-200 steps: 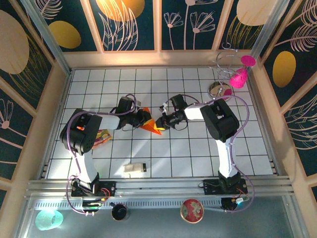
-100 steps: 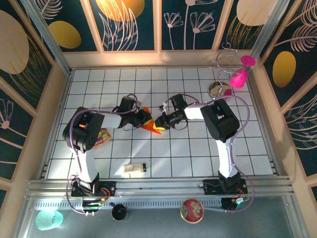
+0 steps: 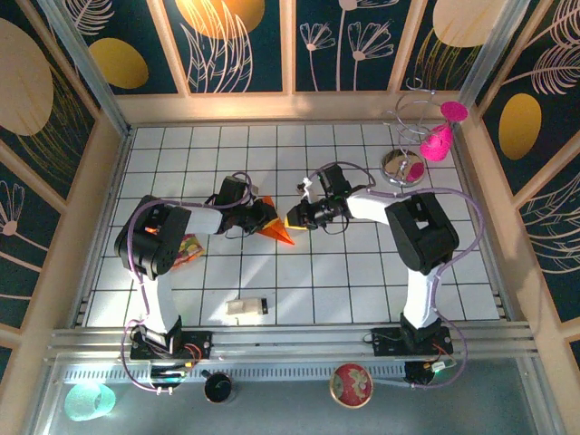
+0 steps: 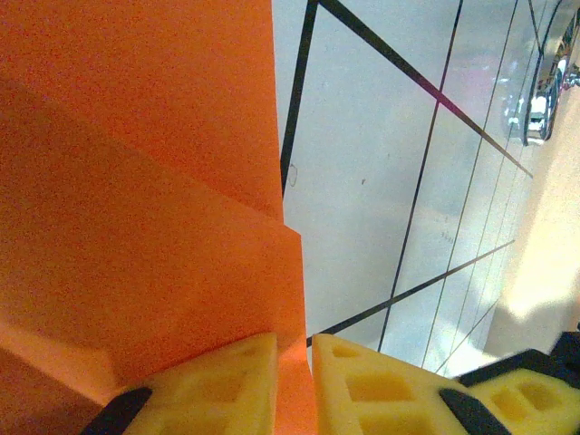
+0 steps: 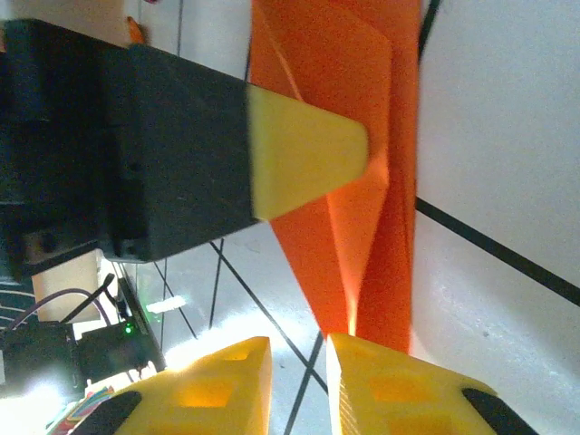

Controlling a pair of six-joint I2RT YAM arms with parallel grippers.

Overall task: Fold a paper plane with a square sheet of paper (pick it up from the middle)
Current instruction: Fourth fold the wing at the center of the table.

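My left claw (image 4: 294, 381) alone pinches the paper plane (image 4: 136, 227) while my right claw (image 5: 299, 367) sits slightly parted at its tip, so the folds may spring open or slip.

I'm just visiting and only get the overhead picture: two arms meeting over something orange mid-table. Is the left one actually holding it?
Observer: Yes. Its wrist camera shows the orange paper pinched in the left gripper, between two yellow tips.
Operator: And the right one?
Observer: The right gripper has a narrow gap with nothing in it; white tabletop shows through.
Operator: Is the paper flat?
Observer: No. It is folded in layers, narrowing to a point near one right fingertip.
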